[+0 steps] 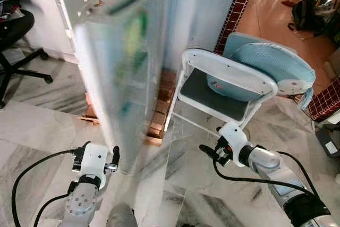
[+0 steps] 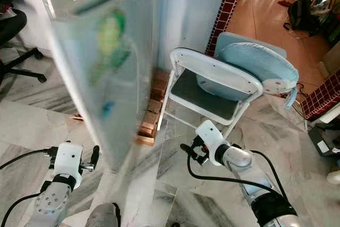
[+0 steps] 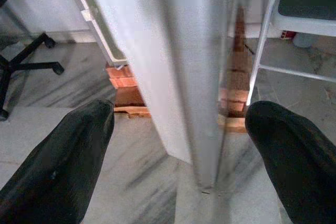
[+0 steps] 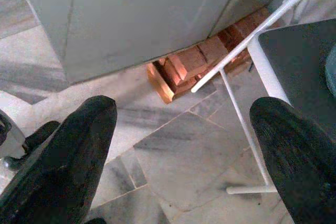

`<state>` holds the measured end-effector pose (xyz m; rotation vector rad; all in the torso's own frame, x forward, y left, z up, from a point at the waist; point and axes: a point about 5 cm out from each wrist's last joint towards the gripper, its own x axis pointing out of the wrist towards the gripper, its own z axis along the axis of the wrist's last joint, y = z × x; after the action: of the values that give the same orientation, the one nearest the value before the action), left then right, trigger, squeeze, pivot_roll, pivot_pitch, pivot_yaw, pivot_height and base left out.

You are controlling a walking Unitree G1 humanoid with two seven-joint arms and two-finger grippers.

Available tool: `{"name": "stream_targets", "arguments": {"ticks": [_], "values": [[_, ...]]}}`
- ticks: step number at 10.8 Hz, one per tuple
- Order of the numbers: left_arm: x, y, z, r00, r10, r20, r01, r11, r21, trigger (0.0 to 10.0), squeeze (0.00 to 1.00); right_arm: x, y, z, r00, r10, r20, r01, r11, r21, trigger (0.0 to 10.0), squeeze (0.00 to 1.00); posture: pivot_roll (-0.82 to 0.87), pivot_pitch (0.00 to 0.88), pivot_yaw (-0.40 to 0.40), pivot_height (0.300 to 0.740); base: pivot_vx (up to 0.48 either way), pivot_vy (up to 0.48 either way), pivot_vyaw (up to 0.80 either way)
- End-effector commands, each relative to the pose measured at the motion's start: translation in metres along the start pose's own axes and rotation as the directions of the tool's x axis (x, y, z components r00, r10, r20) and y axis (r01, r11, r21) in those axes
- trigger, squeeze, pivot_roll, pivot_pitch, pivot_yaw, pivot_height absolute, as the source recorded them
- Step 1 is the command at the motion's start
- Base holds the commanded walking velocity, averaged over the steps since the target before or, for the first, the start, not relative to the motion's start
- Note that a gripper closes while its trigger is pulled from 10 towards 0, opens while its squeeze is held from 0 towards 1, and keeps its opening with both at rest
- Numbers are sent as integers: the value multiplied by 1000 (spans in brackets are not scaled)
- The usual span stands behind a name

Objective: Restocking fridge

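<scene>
The fridge (image 1: 127, 67) door (blurred, seemingly ajar) stands on bricks (image 4: 184, 72) beside a folding chair (image 1: 228, 89). Left gripper (image 3: 178, 150) and right gripper (image 4: 184, 145) hover low, jaws wide, holding nothing.

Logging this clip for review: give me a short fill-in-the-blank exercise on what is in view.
1. The pale grey fridge door stands ____.
2. The fridge rests on reddish ____.
3. On the white folding chair lies a light ____ cushion.
4. The left end effector and right end effector each hold ____.

Missing: open; bricks; blue; nothing
</scene>
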<state>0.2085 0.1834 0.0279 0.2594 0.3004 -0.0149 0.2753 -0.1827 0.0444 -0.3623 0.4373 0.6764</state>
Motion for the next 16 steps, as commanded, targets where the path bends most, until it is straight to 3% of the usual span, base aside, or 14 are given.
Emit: {"name": "stream_targets", "arguments": {"ticks": [1,7,8,9,10,12,14,16], "values": [[-1,-2,-3,1000,-17,-11,17,1000,9,10000,0,-3,-4,-5,1000,-16,-17,16,1000,8,10000,0,249,87,-81,740,0,0,0],[-1,-2,-3,1000,-17,-11,17,1000,9,10000,0,-3,-4,-5,1000,-16,-17,16,1000,8,10000,0,249,87,-81,740,0,0,0],[11,-4,14,997,-17,74,16,1000,13,10000,0,7,-3,8,943,-303,138,275,942,194,10000,0,206,70,-70,740,0,0,0],[24,-4,33,986,-7,167,5,1000,16,10000,0,5,-2,14,780,-604,161,474,740,477,10000,0,205,71,-69,740,0,0,0],[26,-7,38,982,-10,189,8,1000,9,10000,0,4,-2,15,730,-669,140,506,667,547,10000,0,200,70,-68,740,0,0,0],[28,-9,39,982,-8,190,9,1000,-7,10000,0,4,-5,15,711,-689,141,518,649,557,10000,0,200,68,-67,740,0,0,0],[28,-11,35,983,-12,183,17,1000,-22,10000,0,0,-2,7,662,-742,102,573,589,570,10000,0,199,66,-62,740,0,480,0],[33,-11,40,980,-19,199,25,999,-27,10000,0,2,1,5,660,-746,92,585,586,561,10000,0,195,52,-56,740,0,476,0]]}}
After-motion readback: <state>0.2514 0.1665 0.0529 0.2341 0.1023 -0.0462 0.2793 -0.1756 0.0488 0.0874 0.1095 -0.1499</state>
